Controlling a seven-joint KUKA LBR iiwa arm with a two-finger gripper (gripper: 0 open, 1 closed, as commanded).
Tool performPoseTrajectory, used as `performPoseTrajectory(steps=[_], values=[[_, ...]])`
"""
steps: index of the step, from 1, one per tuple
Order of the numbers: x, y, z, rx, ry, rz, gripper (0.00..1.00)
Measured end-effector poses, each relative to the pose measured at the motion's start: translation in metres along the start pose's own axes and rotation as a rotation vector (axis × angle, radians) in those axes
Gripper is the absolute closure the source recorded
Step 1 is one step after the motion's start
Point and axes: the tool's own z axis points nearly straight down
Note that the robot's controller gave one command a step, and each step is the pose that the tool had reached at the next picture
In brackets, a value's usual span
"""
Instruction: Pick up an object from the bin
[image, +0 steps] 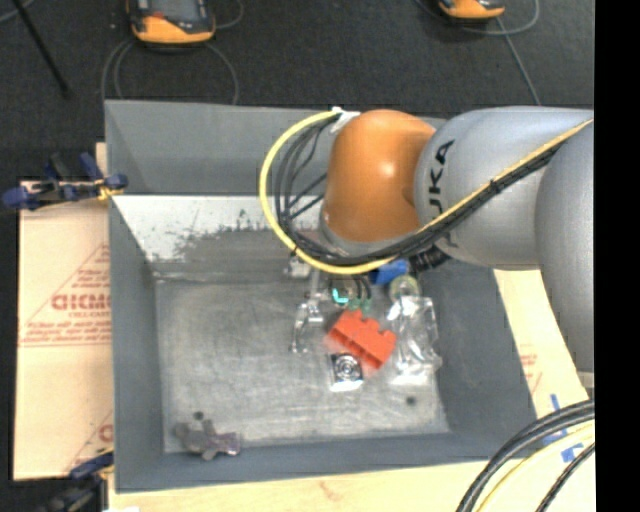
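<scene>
My gripper (303, 328) hangs below the arm's orange cover, down in the middle of the bin, just left of a small cluster of things. The nearest is a red-orange toy block (364, 338), lying tilted right beside the gripper. A small silver metal piece (346, 370) lies at the block's front edge. A crumpled clear plastic bag (416, 340) rests against the block's right side. A small green thing (352, 296) and a blue thing (392, 271) peek out from under the arm behind the block.
A flat grey-purple piece (207, 438) lies alone in the bin's front left corner. The arm and its orange cover hide the back right part of the bin. Bare floor stretches across the bin's left half.
</scene>
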Motion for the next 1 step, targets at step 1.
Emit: performPoseTrajectory(steps=[1], values=[[0.0271,-0.0714,0.0781,0.004,0.003,-0.018,0.00]])
